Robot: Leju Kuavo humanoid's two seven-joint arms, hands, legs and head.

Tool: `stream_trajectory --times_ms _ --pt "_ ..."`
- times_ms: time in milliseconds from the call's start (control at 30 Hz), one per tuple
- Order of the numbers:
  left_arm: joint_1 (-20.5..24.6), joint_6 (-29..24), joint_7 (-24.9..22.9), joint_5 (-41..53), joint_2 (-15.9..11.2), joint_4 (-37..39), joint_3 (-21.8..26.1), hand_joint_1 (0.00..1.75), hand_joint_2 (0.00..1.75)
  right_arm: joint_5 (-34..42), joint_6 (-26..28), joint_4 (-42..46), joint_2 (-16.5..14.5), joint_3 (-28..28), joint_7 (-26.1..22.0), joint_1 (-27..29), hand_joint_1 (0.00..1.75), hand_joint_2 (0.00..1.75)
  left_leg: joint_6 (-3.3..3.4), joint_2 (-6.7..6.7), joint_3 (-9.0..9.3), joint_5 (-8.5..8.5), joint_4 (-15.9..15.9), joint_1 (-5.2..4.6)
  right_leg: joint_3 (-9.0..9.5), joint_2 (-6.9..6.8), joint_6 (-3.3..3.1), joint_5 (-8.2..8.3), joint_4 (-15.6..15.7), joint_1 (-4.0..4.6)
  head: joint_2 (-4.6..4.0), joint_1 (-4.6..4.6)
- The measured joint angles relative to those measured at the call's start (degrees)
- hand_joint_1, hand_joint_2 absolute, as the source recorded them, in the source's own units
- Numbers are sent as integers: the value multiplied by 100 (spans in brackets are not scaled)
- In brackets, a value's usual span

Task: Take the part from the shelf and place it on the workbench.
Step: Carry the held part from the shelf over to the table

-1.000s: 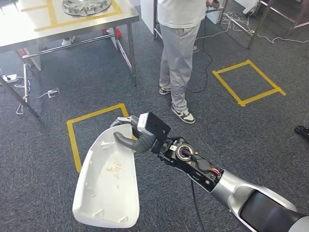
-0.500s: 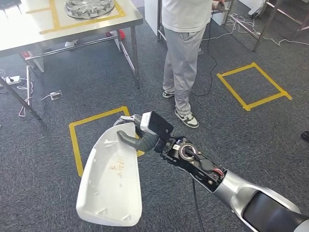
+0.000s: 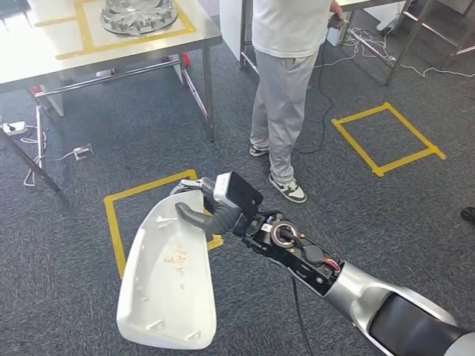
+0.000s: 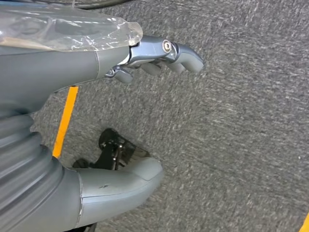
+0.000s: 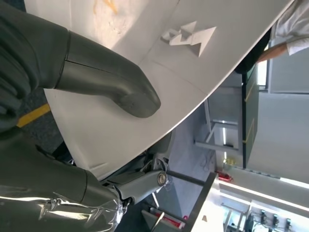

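While my right hand (image 3: 208, 206) grips the white part (image 3: 168, 278) at its upper edge, thumb (image 5: 109, 84) pressed on the inner face and fingers (image 5: 140, 182) wrapped behind the rim, the shell hangs out in front of me above the grey carpet (image 3: 84, 297), tilted with its hollow side up. My left hand (image 4: 109, 121) hangs over the carpet holding nothing, fingers apart and only lightly bent. Just beyond the part lies a yellow tape square (image 3: 115, 222) on the floor. Farther ahead to the left stands the table (image 3: 33, 52), marked with yellow tape and carrying a round metal piece (image 3: 139, 15). A person (image 3: 283, 96) in grey trousers stands to the right of the table, with another tape square (image 3: 387, 137) farther right.
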State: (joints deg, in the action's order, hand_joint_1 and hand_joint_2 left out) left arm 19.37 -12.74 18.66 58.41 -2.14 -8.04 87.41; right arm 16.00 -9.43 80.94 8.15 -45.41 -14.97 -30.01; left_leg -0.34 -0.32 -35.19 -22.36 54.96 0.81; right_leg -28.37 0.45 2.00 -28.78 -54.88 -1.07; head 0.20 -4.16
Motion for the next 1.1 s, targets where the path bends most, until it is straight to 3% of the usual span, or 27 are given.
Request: stream_trajectory --times_ms 67,133,167,200,233,300,333,367,433,533,600,667,700,733,767,833,900,1000,1033,1100 --pt "9 0 -2 11 0 0 0 0 175 0 5 16 0 7 -4 -1 175 175 85 3 70 -46 -15 5 -201 -14 37 -223 -448 -7 0 -19" --pt "13 0 -8 17 -1 0 0 0 175 0 9 23 1 9 -2 15 175 175 140 5 128 -100 -14 -18 -664 -19 43 -522 -1310 -1 0 -32" --pt "11 0 -11 19 -1 0 0 0 175 0 13 23 2 9 0 33 175 175 155 2 161 -130 -13 -33 -890 -19 37 -581 -1658 4 0 -35" --pt "8 0 -14 21 -1 0 0 0 175 -2 19 23 3 9 4 51 175 175 163 -3 203 -164 -13 -50 -1034 -19 23 -528 -1811 9 0 -39" --pt "5 0 -15 22 -1 0 0 0 175 -5 24 24 4 9 6 62 175 175 167 -10 257 -201 -13 -65 -1062 -19 -5 -352 -1719 22 0 -45" --pt "3 0 -16 30 10 0 0 0 175 -15 38 30 4 10 12 67 175 175 163 -22 383 -285 -17 -90 -843 -18 -106 197 -989 68 0 -57" --pt "9 0 -16 34 21 0 0 0 175 -19 43 34 4 10 16 66 175 175 152 -26 429 -323 -15 -107 -691 -19 -161 400 -616 95 -1 -41" --pt "15 0 -17 37 33 0 0 0 175 -23 49 38 4 11 22 63 175 175 135 -27 451 -350 -14 -113 -562 -20 -205 499 -327 119 -1 -31" --pt "27 -1 -22 38 43 0 0 0 175 -37 58 47 5 13 32 61 175 175 90 -19 446 -369 -22 -114 -448 -19 -243 469 -115 149 -1 -15" --pt "52 -7 -26 42 39 1 0 0 175 -51 68 77 9 37 35 60 175 175 5 2 402 -463 92 -114 -334 -10 -269 451 42 92 -1 -29" --pt "70 -9 -27 46 38 2 0 0 175 -56 70 87 9 50 36 50 175 175 -62 3 93 -712 685 -81 -251 -22 -293 441 108 57 -1 -14" --pt "62 -10 -27 47 31 2 0 0 175 -58 69 87 9 50 40 64 175 175 -126 3 -408 -940 1483 -29 -211 -32 -305 403 113 46 0 -3" --pt "51 -10 -27 47 28 2 0 0 175 -60 69 87 9 50 41 79 175 175 -154 4 -586 -923 1692 -2 -184 -33 -299 377 113 38 0 -3" --pt "43 -11 -27 48 28 2 0 0 175 -60 69 87 9 50 41 91 175 175 -182 5 -647 -777 1660 24 -150 -32 -282 344 111 25 -1 -2" --pt "40 -11 -28 50 27 2 0 0 175 -60 70 87 9 51 42 98 175 175 -207 11 -587 -528 1389 48 -106 -31 -257 306 106 7 -1 -2" --pt "45 -11 -31 56 28 2 0 0 175 -61 70 87 9 52 44 100 175 175 -249 47 -268 -26 542 80 -24 -27 -181 210 86 -11 -1 13" --pt "55 -11 -37 61 27 2 0 0 175 -67 71 88 9 58 52 99 175 175 -199 61 -56 108 54 76 10 -22 -105 135 74 5 -2 35" --pt "62 -11 -49 68 30 2 0 0 175 -77 71 97 9 69 58 99 175 175 -39 36 -7 14 0 52 42 -29 -6 61 86 -4 -2 27" --pt "65 -11 -51 70 32 2 0 0 175 -76 71 104 10 75 58 98 175 175 11 31 21 -8 -5 52 17 -33 20 -3 -1 -15 -2 23" --pt "72 -11 -52 73 33 2 0 0 175 -76 72 119 10 87 58 94 175 175 95 29 86 -52 -19 54 -259 -36 47 -273 -581 -24 -2 0"
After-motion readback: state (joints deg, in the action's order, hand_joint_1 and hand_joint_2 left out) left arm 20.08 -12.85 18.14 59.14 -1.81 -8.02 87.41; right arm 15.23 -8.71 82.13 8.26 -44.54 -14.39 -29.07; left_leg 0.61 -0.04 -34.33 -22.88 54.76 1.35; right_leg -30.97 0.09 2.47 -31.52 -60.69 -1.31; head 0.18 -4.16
